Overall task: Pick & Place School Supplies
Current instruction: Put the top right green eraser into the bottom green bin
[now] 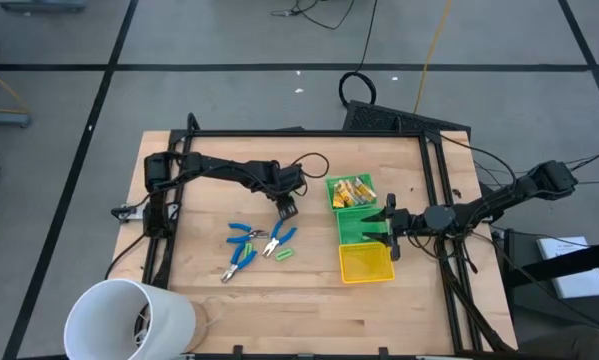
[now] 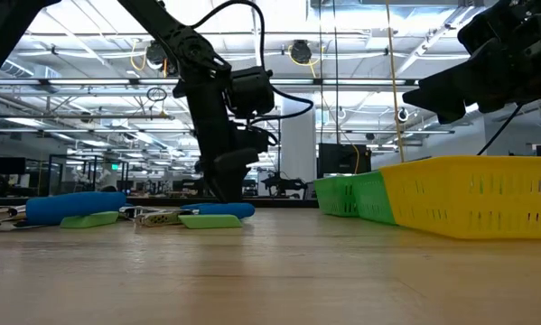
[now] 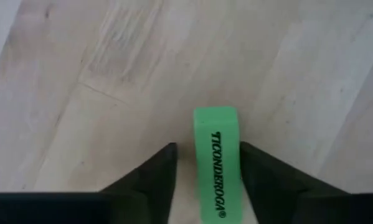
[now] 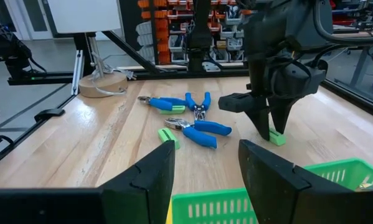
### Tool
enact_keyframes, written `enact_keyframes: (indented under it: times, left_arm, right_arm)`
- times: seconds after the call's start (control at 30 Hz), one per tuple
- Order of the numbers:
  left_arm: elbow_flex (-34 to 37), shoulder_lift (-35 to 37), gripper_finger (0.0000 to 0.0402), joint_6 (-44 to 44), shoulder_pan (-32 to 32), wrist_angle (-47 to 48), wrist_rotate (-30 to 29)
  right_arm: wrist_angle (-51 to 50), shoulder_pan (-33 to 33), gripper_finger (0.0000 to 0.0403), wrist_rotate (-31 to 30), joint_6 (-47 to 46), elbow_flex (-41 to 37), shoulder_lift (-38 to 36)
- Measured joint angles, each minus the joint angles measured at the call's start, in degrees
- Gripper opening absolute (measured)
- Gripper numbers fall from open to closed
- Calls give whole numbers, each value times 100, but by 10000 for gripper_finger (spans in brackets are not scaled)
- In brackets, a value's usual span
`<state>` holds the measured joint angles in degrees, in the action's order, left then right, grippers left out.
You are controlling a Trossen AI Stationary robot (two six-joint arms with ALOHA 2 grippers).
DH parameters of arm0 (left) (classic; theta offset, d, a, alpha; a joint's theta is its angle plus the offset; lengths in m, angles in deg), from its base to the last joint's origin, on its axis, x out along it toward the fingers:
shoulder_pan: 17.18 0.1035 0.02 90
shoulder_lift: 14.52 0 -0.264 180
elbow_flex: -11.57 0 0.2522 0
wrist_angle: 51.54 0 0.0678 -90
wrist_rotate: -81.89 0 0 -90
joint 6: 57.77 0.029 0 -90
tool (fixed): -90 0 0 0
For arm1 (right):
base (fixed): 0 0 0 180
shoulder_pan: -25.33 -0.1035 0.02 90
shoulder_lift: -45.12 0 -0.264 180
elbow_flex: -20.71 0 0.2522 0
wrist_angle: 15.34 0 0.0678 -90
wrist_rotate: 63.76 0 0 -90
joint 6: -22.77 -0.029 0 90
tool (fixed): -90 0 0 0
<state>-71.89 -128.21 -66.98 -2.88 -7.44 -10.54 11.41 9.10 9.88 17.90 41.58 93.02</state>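
Note:
My left gripper [image 1: 286,210] points down at mid-table. Its open fingers stand on either side of a bright-green eraser [image 3: 216,162] that lies flat on the wood and also shows in the right wrist view [image 4: 277,137]. Three blue-handled pliers [image 1: 244,235] [image 1: 241,262] [image 1: 274,242] lie just nearer, with another green eraser [image 1: 284,252] among them. Yellow-tan wrapped blocks [image 1: 351,190] fill the far green bin. My right gripper [image 1: 391,228] hovers level over the middle green bin [image 1: 364,232], open with nothing between its fingers. My left gripper comes from above, its fingers along the eraser's two long sides. One finger [image 3: 261,174] lies right against one long side [image 3: 237,163]. A thin strip of table shows between the other finger [image 3: 155,174] and the eraser. The eraser rests flat on the table, its printed face up.
A yellow bin [image 1: 367,265] stands nearest in the row of bins, right of centre. A large white cup [image 1: 129,320] lies at the near left corner. Dark frame rails [image 1: 159,230] run along the table's left, far and right edges. Bare wood stretches along the near edge.

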Motion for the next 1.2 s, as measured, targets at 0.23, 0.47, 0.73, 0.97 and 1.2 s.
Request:
enact_keyframes:
  times: [0.23, 0.47, 0.73, 0.97, 1.2]
  left_arm:
    - [5, -9, 68, 56, 5, 2, -24]
    - [1, 215, 68, 851, -303, -71, -963]
    - [-99, 844, 70, 2846, -1462, -1031, -2980]
    - [-102, 855, 86, 4892, -2372, -2589, -4491]
    - [-102, 863, 72, 5737, -2727, -3616, -4885]
  right_arm:
    - [0, 0, 171, 0, 0, 1, -1]
    - [0, 0, 171, 0, 0, 0, -1]
    - [2, 2, 171, -589, -371, 0, 44]
    - [102, 13, 171, -781, -1050, 226, 349]
    - [142, 149, 188, -769, -1533, 1014, 1423]
